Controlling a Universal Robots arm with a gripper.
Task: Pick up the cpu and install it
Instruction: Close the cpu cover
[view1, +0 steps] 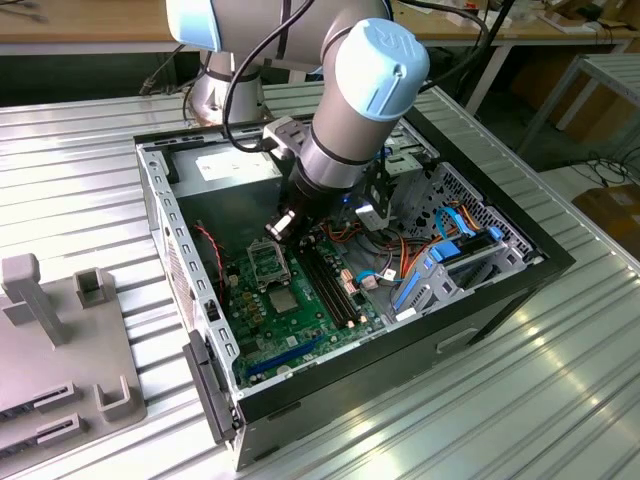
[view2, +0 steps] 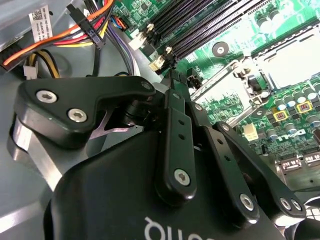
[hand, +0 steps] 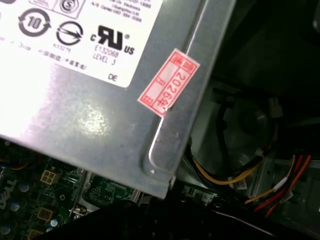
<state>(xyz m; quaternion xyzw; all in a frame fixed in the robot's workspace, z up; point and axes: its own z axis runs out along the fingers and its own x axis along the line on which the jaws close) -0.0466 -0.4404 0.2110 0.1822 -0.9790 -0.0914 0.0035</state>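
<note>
My gripper (view2: 170, 80) hangs inside the open case (view1: 158, 215), low over the motherboard (view1: 300, 332), close to the ends of the memory slots (view2: 210, 25). From the second wrist view I cannot tell how far it is open or whether it has hold of anything.

I take the cpu (view1: 283, 300) to be the small grey square lying flat on the motherboard, at the socket, just beside its open frame on the side toward the case's near edge. I'm not certain of that.

There are several risks here:

- **Cables:** a bundle of cables (view2: 75, 40) runs close by my gripper, and a sideways move could snag one.
- **Socket frame:** the silver frame (view2: 220, 92) stands open beside the socket, so a careless descent could knock it or scrape the contacts.
- **Power supply:** its metal box (hand: 100, 115) sits very near in the first wrist view — swinging the wrist could strike its corner.
- **The chip itself:** it is thin and flat, so a grip set slightly off could tip it or slide it across the board instead of lifting it.
</note>
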